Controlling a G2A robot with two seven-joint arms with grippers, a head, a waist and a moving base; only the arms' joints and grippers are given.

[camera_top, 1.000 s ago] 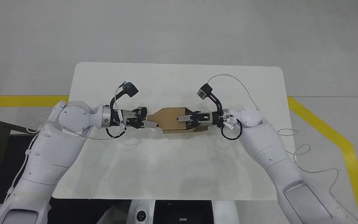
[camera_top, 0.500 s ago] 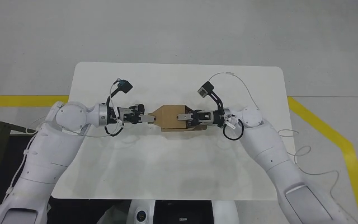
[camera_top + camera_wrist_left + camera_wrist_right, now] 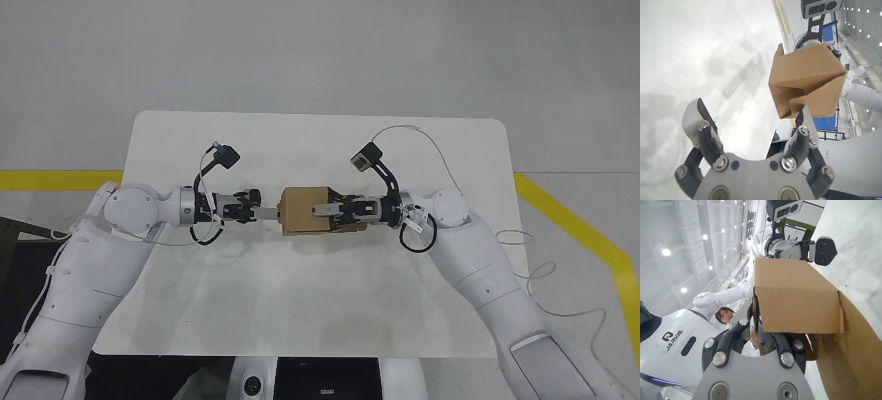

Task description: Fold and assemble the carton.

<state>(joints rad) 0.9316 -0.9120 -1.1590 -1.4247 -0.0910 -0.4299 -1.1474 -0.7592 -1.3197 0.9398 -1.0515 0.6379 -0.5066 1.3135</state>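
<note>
Since a second ago the pointed flap that stuck out toward my left jaws has folded in, so the carton (image 3: pixel 303 208) now shows a squared end there, and my left jaws have closed the gap to it. Those left jaws stand wide apart: one fingertip (image 3: pixel 803 116) touches the lower edge of the folded-in flap on the carton (image 3: pixel 806 75), while the other finger (image 3: pixel 701 111) hangs free over bare bench (image 3: pixel 696 56). My right jaws are clamped on a wall at the opposite end of the carton (image 3: pixel 795 298), one finger (image 3: pixel 326 209) lying along its top face. Just beside those right jaws a long flap (image 3: pixel 848 344) is still unfolded and juts back past them. The carton sits between my two sets of jaws, near the middle of the bench (image 3: pixel 320 300), whose edges lie well away on every side, with open white surface both ahead of and behind my wrists. The carton's underside is clear of the bench.
</note>
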